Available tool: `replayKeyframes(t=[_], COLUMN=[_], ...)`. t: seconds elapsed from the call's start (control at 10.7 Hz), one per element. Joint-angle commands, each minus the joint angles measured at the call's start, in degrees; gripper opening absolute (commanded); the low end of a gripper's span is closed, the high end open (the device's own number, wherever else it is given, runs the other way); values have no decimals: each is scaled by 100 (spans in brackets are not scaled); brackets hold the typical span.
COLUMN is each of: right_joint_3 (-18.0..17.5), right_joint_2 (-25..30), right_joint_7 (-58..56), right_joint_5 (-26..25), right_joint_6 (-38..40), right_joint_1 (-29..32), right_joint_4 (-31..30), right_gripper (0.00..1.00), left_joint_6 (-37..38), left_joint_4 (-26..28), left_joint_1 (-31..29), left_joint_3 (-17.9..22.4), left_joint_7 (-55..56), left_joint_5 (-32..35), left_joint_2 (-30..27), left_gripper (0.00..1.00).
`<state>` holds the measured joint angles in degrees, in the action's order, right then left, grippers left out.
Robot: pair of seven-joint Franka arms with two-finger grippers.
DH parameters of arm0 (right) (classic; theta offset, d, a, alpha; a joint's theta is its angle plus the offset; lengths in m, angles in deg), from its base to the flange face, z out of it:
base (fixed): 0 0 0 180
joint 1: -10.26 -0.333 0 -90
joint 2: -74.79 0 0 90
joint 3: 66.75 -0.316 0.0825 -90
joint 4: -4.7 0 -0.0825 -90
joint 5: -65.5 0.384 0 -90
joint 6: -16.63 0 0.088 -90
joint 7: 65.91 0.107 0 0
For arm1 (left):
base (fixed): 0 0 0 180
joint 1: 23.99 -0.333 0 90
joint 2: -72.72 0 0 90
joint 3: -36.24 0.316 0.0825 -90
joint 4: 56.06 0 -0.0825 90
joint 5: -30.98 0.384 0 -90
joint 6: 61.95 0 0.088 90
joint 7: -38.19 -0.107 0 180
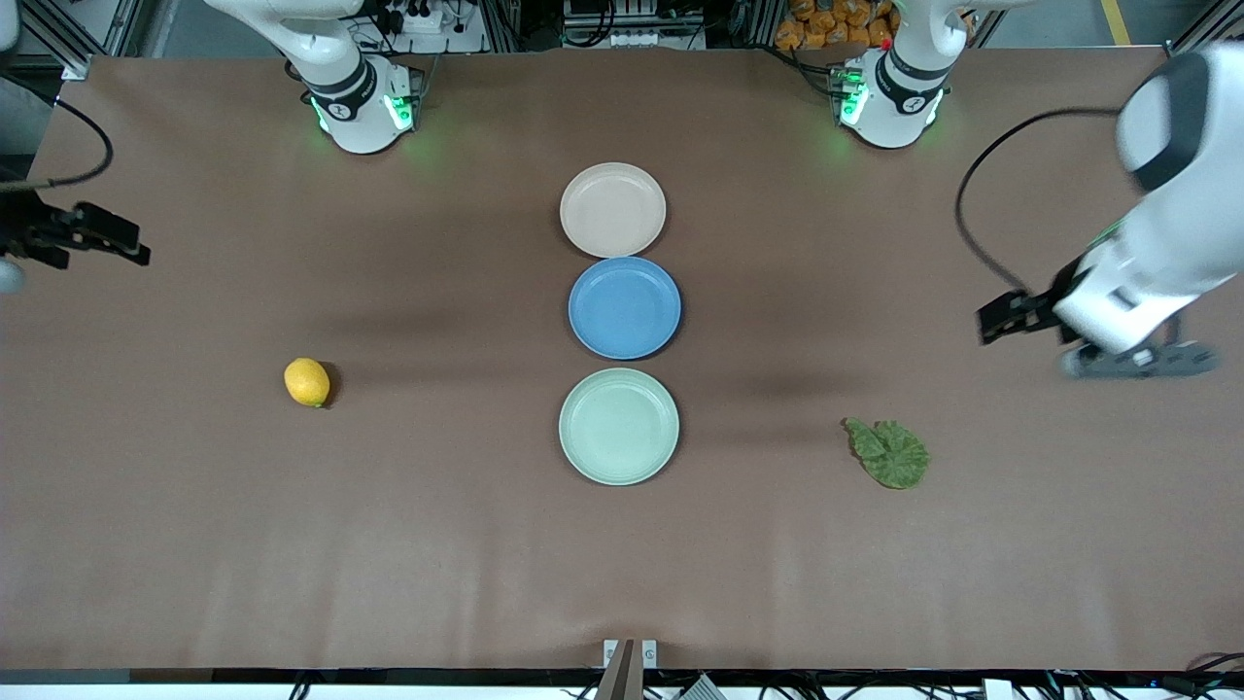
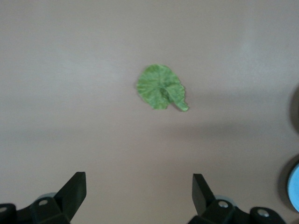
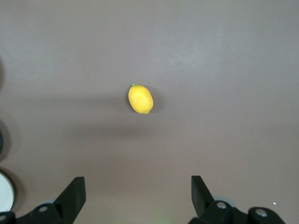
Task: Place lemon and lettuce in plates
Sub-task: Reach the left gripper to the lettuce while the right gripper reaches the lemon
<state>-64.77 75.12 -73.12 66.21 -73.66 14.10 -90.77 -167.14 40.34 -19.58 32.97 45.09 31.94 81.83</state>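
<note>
- The small oval yellow-orange lemon (image 1: pixel 306 382) lies on the brown table (image 1: pixel 389 544) toward the right arm's end, well apart from the plates; in the right wrist view the lemon (image 3: pixel 140 99) lies alone on the bare cloth
- The flat crinkled dark green lettuce leaf (image 1: pixel 887 453) lies on the table toward the left arm's end, a little nearer to the front camera than the lemon; in the left wrist view the lettuce leaf (image 2: pixel 161 87) shows pale veins and a short stem
- Three round shallow plates stand in a row down the middle of the table, their rims nearly touching: the pale beige-pink plate (image 1: pixel 612 209) farthest from the front camera, the blue plate (image 1: pixel 624 307) in the middle, the pale mint green plate (image 1: pixel 618 426) nearest to it
- All three plates hold nothing; lemon and lettuce are both on the table, in no plate
- The left gripper (image 2: pixel 139 193) hangs in the air over the table at the left arm's end, above bare cloth near the lettuce; its two black fingers stand wide apart with nothing between them
- The right gripper (image 3: pixel 138 195) is up over the table's edge at the right arm's end, well apart from the lemon; its fingers are likewise spread wide and hold nothing
</note>
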Motion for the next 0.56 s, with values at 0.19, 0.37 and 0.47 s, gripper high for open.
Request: replayKeyframes(t=[0.19,0.37,0.47], right_joint_3=[-14,-22,-22], right_joint_2=[-252,-489,-656], right_joint_7=[-9,0,0], right_joint_5=[-177,-185,-185], right_joint_6=[-1096,-1314,-1481], right_joint_1=[-15,11,20], right_joint_4=[-693,-666,-666], right_gripper=[100,100,100], left_joint_6=[-1379,-1985,-2136], left_joint_4=[90,90,90], left_joint_1=[201,192,201], left_joint_3=[-16,-25,-25], left_joint_7=[48,-5,-5], left_joint_5=[194,194,150], left_joint_2=[1266,1845,2023], left_gripper=[100,100,100])
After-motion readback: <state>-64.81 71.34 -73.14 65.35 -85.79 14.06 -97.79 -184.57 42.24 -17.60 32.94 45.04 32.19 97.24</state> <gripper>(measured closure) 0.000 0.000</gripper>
